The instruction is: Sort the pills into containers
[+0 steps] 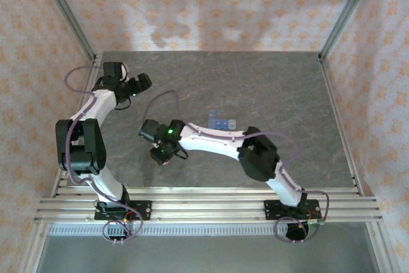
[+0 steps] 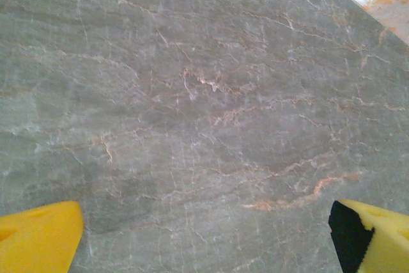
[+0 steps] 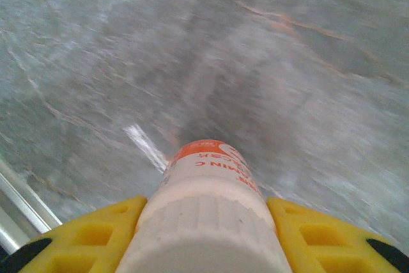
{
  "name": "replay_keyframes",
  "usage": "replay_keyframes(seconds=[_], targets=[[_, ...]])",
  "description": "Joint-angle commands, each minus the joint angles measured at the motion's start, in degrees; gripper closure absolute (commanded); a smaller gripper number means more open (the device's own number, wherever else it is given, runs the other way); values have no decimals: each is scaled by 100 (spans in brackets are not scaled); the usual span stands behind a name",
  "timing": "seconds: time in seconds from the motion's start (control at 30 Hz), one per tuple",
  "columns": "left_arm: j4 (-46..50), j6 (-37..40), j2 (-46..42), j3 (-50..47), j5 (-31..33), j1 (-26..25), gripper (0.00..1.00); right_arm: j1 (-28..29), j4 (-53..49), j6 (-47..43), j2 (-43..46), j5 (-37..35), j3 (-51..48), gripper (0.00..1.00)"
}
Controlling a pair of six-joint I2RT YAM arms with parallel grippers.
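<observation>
Peach-flowered cloth is hanging on the walls point(image 1: 223, 4) around a grey, veined table point(image 1: 275, 87). A little right of the table's centre, the small light-blue pill box point(image 1: 221, 123) is lying, a short strip of joined compartments. From where I am standing it is too small to tell whether anything is sitting in them.

The right arm point(image 1: 217, 137) is stretching leftward across the table, its long link passing just beside the box on the near side. The right claw point(image 1: 163, 151) is hanging well to the left of the box. Seen from its wrist, its yellow fingers point(image 3: 96, 234) are clenching a bottle point(image 3: 208, 177) with a white ribbed cap and an orange-red label, the far end pointing out over the table. The cap is hiding whatever is inside.

The left claw point(image 1: 142, 82) is hovering toward the far left of the table, well apart from the box. Its yellow fingertips point(image 2: 38, 238) are standing wide apart, released, with bare table showing between them.
</observation>
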State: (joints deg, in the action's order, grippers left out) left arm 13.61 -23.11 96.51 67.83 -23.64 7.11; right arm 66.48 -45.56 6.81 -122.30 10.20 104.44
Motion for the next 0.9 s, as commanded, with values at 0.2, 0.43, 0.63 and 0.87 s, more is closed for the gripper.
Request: replay_keyframes(seconds=[0.2, 0.43, 0.63, 0.87], targets=[[-637, 151, -427, -515, -414, -366, 0, -1274, 127, 45, 2063, -452, -1092, 62], [-1908, 133, -466, -897, -1028, -918, 0, -2680, -75, 95, 2795, 73, -1130, 62], [-2634, 446, -569, -1076, -1055, -1759, 0, -3637, -500, -3, 2822, 666, -595, 61], [-3946, 1119, -822, -1620, -1001, -2670, 0, -4263, -877, -2, 2438, 1324, 86, 60]])
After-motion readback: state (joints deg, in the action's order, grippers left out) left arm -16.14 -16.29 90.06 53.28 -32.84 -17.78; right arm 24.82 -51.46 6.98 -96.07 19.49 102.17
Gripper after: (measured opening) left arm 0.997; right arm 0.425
